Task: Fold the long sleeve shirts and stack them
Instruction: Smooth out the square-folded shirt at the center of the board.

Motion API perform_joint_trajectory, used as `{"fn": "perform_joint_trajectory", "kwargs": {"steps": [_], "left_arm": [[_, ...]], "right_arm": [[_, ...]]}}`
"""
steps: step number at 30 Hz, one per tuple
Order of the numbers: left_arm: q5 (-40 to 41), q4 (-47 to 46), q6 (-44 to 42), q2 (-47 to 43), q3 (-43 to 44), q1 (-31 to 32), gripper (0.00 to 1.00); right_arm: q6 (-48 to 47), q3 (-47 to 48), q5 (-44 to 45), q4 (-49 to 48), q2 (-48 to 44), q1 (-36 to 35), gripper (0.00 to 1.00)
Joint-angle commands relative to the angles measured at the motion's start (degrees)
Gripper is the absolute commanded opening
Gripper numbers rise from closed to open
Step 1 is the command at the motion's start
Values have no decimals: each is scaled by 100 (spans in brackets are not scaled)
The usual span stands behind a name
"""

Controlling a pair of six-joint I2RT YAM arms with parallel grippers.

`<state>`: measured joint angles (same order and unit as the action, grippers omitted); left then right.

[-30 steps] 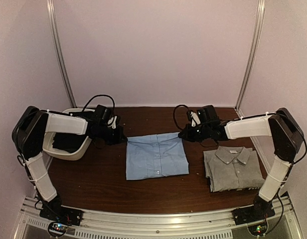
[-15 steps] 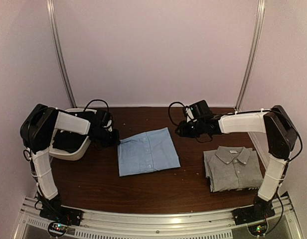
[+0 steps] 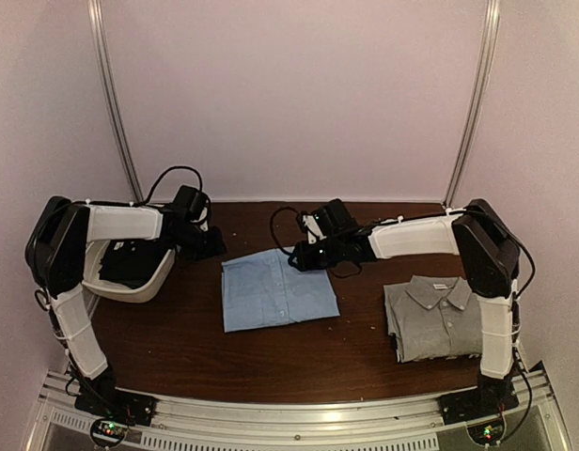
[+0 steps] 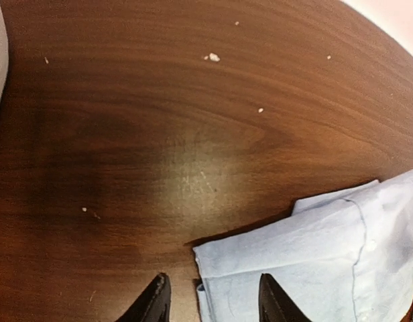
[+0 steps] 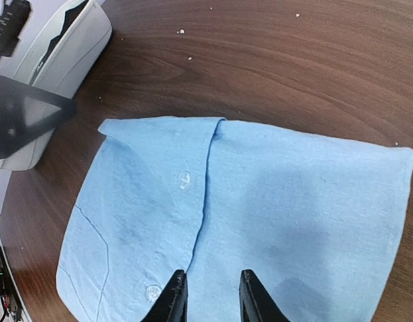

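Finds right gripper [image 5: 210,295] slightly parted, empty, now swung in over light blue shirt [image 5: 260,201]. Finds left gripper [image 4: 213,302] parted at shirt's far-left corner, holding nothing. Leaves shirt folded flat, slid leftward; grey shirt [image 3: 440,319] folded, well right. Suggests stacking next.

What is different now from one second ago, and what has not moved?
The light blue folded cloth shirt slid left across the brown wooden table. The right gripper swept left and now hangs open over it; the left gripper shifted slightly left, open beside its corner. The grey collared shirt and white basket stayed put.
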<state>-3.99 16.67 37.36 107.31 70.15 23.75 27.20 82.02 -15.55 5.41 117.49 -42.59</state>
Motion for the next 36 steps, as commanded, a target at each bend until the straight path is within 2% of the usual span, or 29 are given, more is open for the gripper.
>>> {"fn": "perform_joint_trajectory", "kwargs": {"steps": [1, 8, 13, 19, 24, 30, 36], "left_arm": [[263, 307, -151, -473, 187, 308, 46], [155, 311, -54, -293, 272, 872, 44], [105, 291, -51, 120, 518, 965, 43], [310, 363, -194, 740, 1067, 921, 41], [635, 479, -210, 1245, 1372, 762, 38], [806, 555, -210, 1540, 1353, 399, 36], [776, 509, -264, 1697, 1342, 306, 35]], "right_arm": [[-180, 500, -202, -107, 378, -11, 28], [-162, 1674, -106, 211, 1387, 77, 27], [61, 2395, -82, 476, 2126, 177, 25], [362, 2542, -279, 490, 2457, 272, 25], [204, 2618, -308, 748, 2262, 290, 32], [-22, 2397, -156, 908, 1837, 364, 36], [340, 1936, -379, 397, 1805, 749, 34]]}}
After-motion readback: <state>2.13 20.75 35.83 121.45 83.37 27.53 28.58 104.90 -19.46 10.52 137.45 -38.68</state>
